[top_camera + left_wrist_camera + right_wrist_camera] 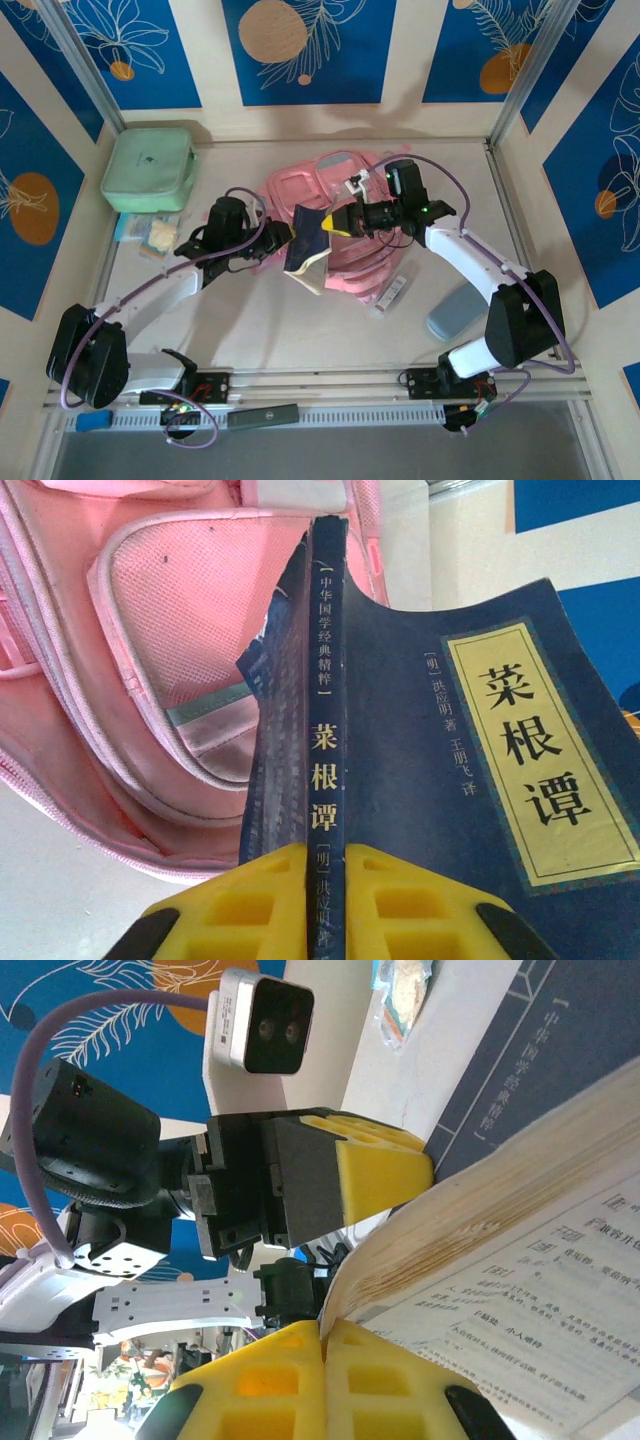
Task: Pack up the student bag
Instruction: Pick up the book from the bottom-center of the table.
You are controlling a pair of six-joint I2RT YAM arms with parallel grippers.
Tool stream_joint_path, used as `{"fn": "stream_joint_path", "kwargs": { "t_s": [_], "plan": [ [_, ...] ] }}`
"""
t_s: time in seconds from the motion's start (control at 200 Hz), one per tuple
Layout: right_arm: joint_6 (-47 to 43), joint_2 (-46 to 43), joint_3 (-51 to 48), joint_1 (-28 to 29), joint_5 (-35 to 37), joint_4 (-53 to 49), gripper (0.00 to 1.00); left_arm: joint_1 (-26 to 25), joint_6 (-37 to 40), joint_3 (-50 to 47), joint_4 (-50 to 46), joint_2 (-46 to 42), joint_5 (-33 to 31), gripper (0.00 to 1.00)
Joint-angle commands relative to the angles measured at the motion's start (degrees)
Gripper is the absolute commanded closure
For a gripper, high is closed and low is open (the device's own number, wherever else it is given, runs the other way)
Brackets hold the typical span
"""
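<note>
The left gripper (322,895) has its yellow pads pinched on the spine of a dark blue book (470,780), near the bottom of the left wrist view. The right gripper (322,1370) is pressed together on a thin edge of the same book, low in the right wrist view, where cream page edges fan up to the right. The book is held between the two grippers, above the middle of the table (300,330).

The student bag (300,188) lies flat in the centre of the top view, just behind and partly under the book. The table is pale, with a metal rail along its near edge. The walls (300,40) around it are cream with blue panels showing white leaf outlines and orange circles.

In the top view a mint-green case (150,168) sits at upper left, with small packets (150,235) just in front of it. A small box (392,292) lies beside the bag's lower right edge, and a grey-blue pouch (455,312) sits near the right arm.

The left wrist view adds the yellow title label on the book's cover and a mesh pocket (190,620) inside the bag. The right wrist view adds printed inner pages and one yellow pad (385,1175) of the left gripper against the cover.
</note>
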Motion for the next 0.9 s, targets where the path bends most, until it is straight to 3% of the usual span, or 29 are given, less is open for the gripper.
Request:
{"fn": "stream_joint_path", "kwargs": {
  "t_s": [0.0,0.16,0.28,0.37,0.445,0.525,0.72,0.895],
  "plan": [
    [-1.78,1.11,0.04,-0.07,0.37,1.18,1.0,-1.76,2.82,3.11,-1.79,0.12,3.3,0.89],
    [-2.51,0.72,0.03,-0.11,1.05,-0.41,1.0,-1.67,3.79,5.13,-3.92,-0.39,2.26,1.0],
    [-3.93,-0.3,0.13,-0.07,2.3,-3.77,0.99,-1.6,3.19,7.9,-5.46,-1.19,0.04,1.0],
    [-4.9,-1.86,-0.71,-0.32,4.44,-6.77,0.82,-1.47,2.27,9.82,-5.09,-1.77,-0.69,1.0],
    [-4.72,-3.3,-1.81,-0.92,5.83,-8.27,0.62,-1.45,1.83,11.71,-6.19,-2.01,-1.56,1.0],
    [-3.64,-4.66,-2.94,-2.43,7.33,-9.62,0.49,-1.4,1.4,13.34,-6.73,-2.22,-3.07,1.0],
    [1.48,-6.48,-4.87,-6.46,8.34,-10.45,0.25,-1.38,-4.07,15.4,-2.26,-2.27,-4.99,1.0],
    [7.8,-3.99,-5.17,-4.69,3.52,-0.87,0.14,-1.55,-11.08,16.04,5.25,-1.23,-5.03,1.0]
  ]
}}
